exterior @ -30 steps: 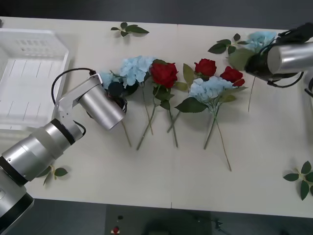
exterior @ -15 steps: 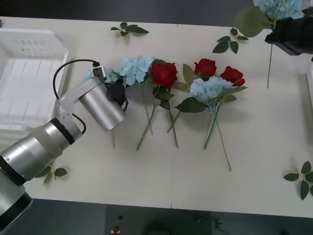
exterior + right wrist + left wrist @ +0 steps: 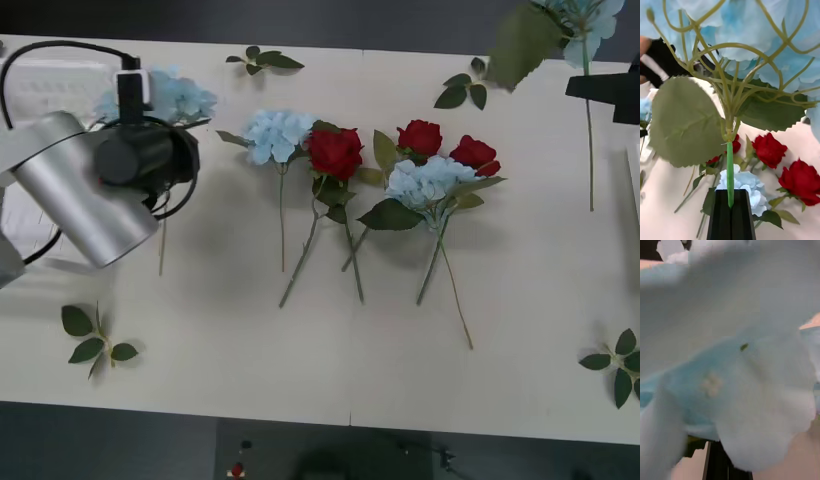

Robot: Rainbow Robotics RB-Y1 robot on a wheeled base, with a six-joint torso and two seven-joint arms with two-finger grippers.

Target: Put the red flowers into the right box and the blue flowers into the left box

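Now: both grippers clamp blue flowers [image 3: 160, 95] aloft | next: left gripper [image 3: 150, 150] drops into left box [image 3: 40, 80]

A lab-like test bench: plain pale table [image 3: 300, 380], dark floor beyond.

Matt table [image 3: 520, 330], brushed-metal arm [image 3: 75, 195], translucent plastic left box [image 3: 40, 85]

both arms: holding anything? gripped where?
Right pincer: shut on a blue flower, by its stem below the head. Left pincer: carries another blue flower; hold point hidden.
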